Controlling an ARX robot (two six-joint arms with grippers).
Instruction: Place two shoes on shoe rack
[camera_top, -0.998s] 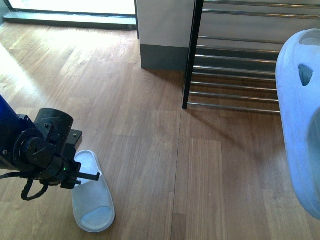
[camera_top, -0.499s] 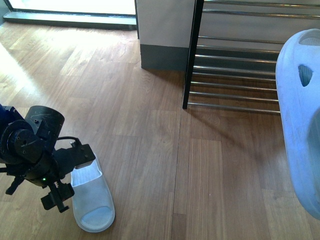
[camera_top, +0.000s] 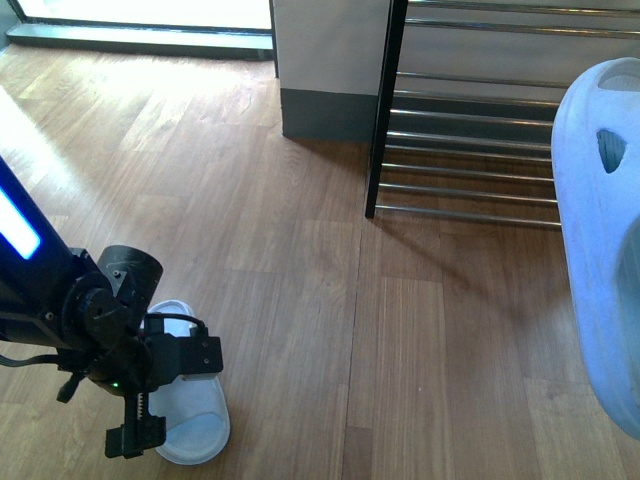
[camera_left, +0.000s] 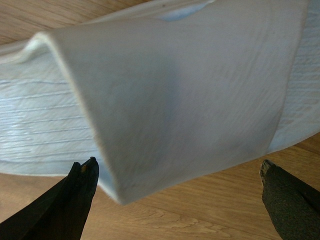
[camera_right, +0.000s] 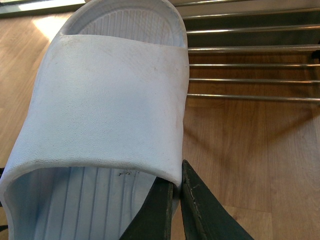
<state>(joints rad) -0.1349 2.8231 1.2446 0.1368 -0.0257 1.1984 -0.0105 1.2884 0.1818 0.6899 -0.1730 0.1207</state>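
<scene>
Lowered, my spread left gripper (camera_left: 177, 169) straddles the light, bendy-looking strap (camera_left: 190, 90) of the slide (camera_top: 192, 432) well off the shoe rack (camera_top: 470, 150); right gripper (camera_right: 176, 196) pinches the other slide (camera_right: 110, 100).

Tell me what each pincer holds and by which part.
Right pincer: pale blue slide, by its strap's side edge. Left pincer: open astride the strap of the other slide, holding nothing.

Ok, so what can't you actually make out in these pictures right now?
- Front view: the held slide hides the right gripper and the right side of the shoe rack; the top edge cuts off its upper tiers.
- Front view: the left gripper covers the middle of the floor slide.
- Left wrist view: the floor slide fills the frame, and both its ends are cut off.
</scene>
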